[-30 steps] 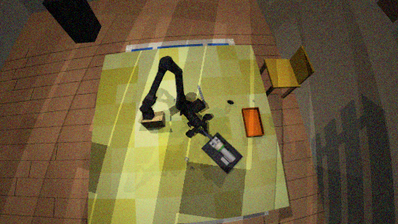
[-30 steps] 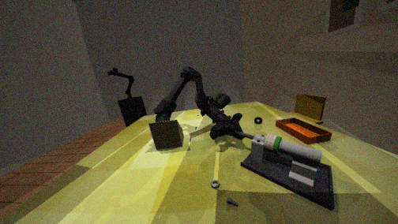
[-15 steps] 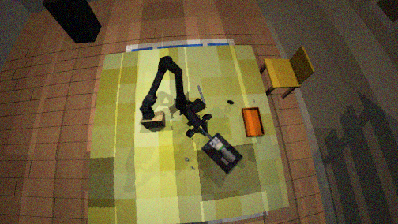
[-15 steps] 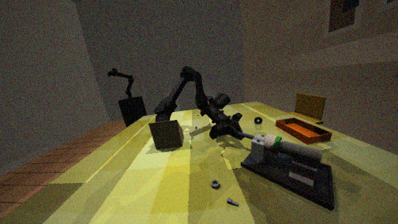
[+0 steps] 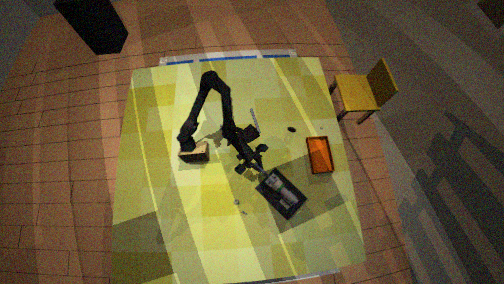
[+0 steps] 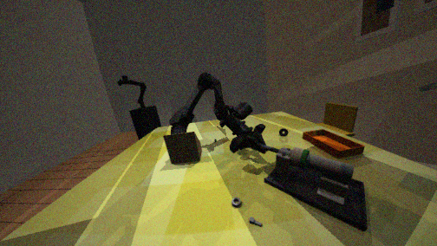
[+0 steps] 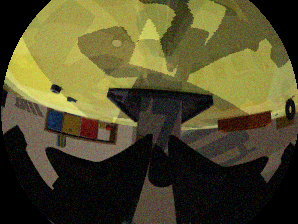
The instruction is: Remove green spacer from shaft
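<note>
My gripper [image 5: 261,170] [image 6: 265,148] [image 7: 160,139] is shut on the shaft [image 6: 272,150], at the end that sticks out of the fixture. The green spacer [image 5: 280,188] [image 6: 304,157] is a ring around the shaft line, between a short pale section [image 6: 296,153] and the long grey cylindrical housing part [image 6: 331,165]. It is up on the fixture, not on the table. The fixture's dark base [image 5: 289,214] [image 6: 312,190] lies beyond my fingertips. In the wrist view the green spacer cannot be made out, and the fingers partly hide the shaft.
An orange tray [image 5: 320,155] [image 6: 334,143] lies right of the fixture. A small ring [image 5: 236,202] [image 6: 236,202] and a bolt [image 5: 244,212] [image 6: 256,222] lie on the table on the other side. A black ring [image 5: 291,129] [image 6: 283,130] lies farther back. A box [image 5: 194,153] [image 6: 184,148] stands at the arm's base.
</note>
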Robot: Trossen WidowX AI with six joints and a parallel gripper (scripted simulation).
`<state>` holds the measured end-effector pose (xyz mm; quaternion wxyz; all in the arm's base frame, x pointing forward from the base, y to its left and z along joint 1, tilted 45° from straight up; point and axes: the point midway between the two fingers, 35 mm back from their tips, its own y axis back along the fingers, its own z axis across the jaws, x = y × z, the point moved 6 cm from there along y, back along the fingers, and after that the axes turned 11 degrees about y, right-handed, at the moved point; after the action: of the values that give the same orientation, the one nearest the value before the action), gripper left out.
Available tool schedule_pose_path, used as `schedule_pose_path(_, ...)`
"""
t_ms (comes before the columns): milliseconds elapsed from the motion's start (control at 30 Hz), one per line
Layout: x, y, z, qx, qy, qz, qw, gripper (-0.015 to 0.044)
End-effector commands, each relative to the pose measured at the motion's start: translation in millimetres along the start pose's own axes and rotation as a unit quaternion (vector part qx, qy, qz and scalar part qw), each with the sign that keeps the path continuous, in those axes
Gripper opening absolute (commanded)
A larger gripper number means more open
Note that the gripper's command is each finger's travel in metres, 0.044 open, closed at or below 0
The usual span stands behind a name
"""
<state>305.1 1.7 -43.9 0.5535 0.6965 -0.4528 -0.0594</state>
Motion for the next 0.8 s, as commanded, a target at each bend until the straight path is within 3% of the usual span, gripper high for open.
schedule_pose_path(0,-1.1,1.0,0.6,-0.001,-0.002,-0.001,1.0,0.0)
schedule_pose_path(767,-2.4,3.1,0.4,-0.001,-0.002,-0.001,1.0,0.0)
